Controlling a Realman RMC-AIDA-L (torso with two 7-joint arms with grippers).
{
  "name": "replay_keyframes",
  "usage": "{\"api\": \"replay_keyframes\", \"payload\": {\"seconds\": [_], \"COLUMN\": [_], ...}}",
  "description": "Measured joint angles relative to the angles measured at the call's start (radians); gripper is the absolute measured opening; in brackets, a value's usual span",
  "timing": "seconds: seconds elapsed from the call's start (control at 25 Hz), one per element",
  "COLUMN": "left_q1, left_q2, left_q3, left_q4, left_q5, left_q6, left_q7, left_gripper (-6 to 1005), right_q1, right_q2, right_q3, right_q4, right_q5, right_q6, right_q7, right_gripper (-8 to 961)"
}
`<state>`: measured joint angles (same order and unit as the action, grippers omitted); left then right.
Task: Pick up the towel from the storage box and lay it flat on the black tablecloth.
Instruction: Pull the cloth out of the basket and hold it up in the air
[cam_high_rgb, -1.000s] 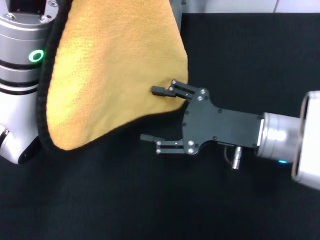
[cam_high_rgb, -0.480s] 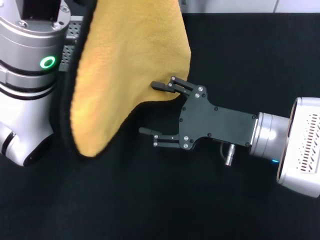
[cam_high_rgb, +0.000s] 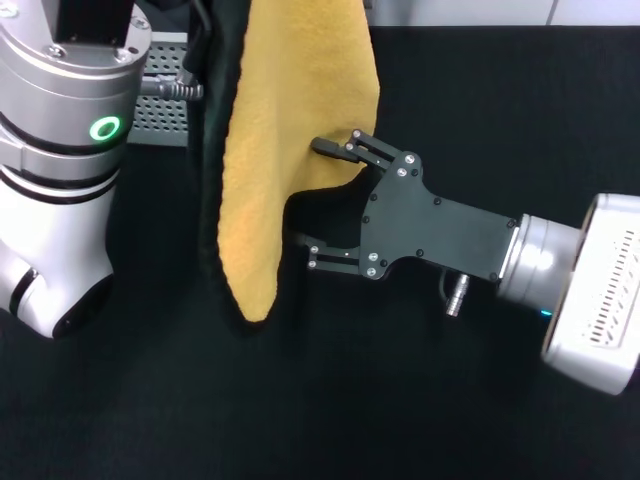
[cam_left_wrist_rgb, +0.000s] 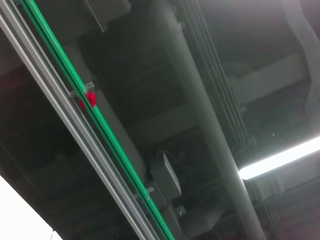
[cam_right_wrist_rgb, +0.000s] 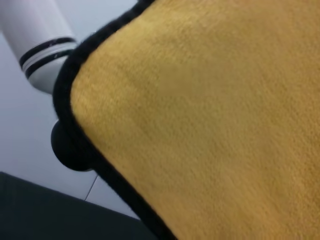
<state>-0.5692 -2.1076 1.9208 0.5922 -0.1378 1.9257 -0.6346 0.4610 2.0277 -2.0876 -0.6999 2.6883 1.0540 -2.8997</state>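
Towel (cam_high_rgb: 300, 120) hangs above black tablecloth (cam_high_rgb: 500, 100); left gripper's fingers unseen, cannot tell. Right gripper (cam_high_rgb: 320, 200), fingers wide, straddles towel edge. Next: pinch, spread flat.

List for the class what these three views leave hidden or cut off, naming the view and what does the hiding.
- Left claw: head view's top edge cuts it off above the towel; its wrist view shows only ceiling pipes.
- Storage box: head view, mostly hidden by the left arm and towel.
- Towel's other face: unseen in head and right wrist views.
- Right claw: open at the towel's edge in head view; absent from its own wrist view.
- Black tablecloth: edges run out of frame.
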Motion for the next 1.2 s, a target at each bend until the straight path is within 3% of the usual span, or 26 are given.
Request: {"api": "replay_keyframes", "payload": {"seconds": [0.36, 1.2], "left_q1": [-0.006, -0.010], "left_q2": [0.000, 0.000], "left_q3": [0.005, 0.144], "left_q4": [0.009, 0.041], "left_q5": [-0.001, -0.141], "left_q6": [-0.007, -0.027], "left_q7": [0.001, 0.077], "left_gripper": [22, 26], "right_q1": [0.009, 0.010], "right_q2": [0.000, 0.000], "right_q3": [-0.087, -0.026], "right_q4": [-0.012, -0.040], "right_q5": [0.072, 0.093], "right_q6": [-0.070, -0.060], "right_q7": [-0.086, -0.090], "right_gripper": [854, 849]}}
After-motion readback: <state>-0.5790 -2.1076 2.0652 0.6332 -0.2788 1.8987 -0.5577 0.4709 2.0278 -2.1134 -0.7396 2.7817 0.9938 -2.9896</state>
